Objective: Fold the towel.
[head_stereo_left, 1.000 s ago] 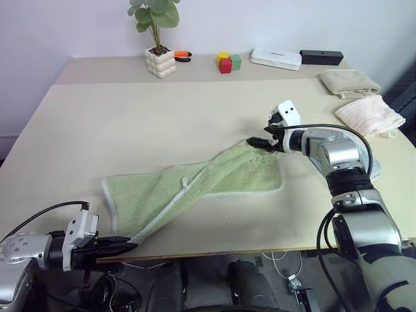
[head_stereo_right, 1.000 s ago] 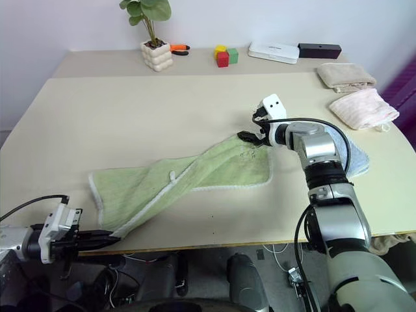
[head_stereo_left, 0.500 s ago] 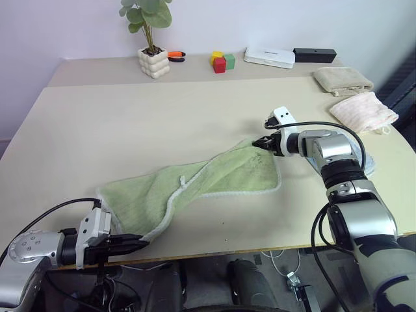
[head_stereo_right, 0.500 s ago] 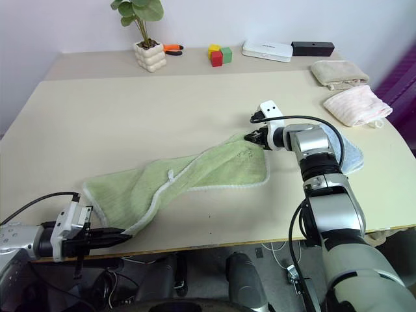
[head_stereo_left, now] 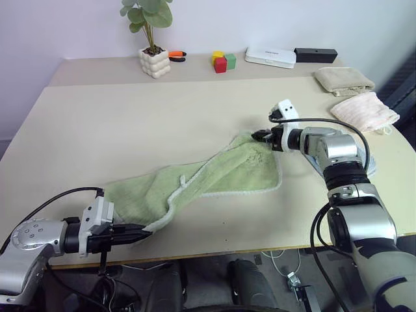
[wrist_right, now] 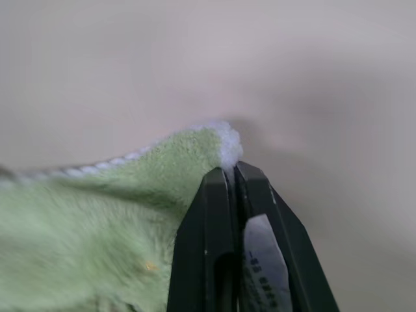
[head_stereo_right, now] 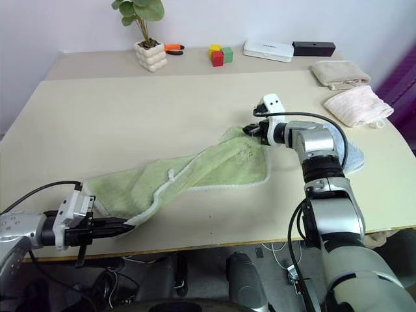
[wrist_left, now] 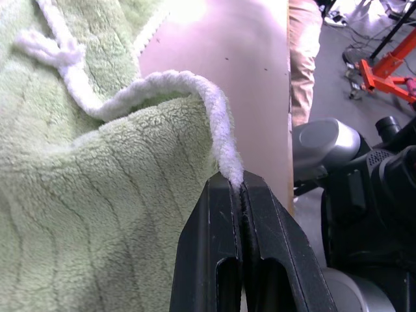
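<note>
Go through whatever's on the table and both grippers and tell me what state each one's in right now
towel: unfolded, twisted, pinched at two corners
left gripper: shut on the towel's near corner
right gripper: shut on the towel's far corner
beige towel: folded, lying flat
pink towel: folded, lying flat
potted plant: upright

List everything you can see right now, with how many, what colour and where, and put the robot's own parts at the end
table: one, beige, under everything.
towel: one, light green with whitish edging, stretched across the near half of the table.
potted plant: one, green leaves in a white pot, far edge.
orange-handled tool: one, beside the pot.
blocks: three, yellow, red, green, far edge.
white box: one, far edge.
black box: one, next to the white box.
folded towels: one beige, one pink, far right.
light blue cloth: one, under the right arm.
left gripper: black, shut on the towel's near corner.
right gripper: black, shut on its far corner.
</note>
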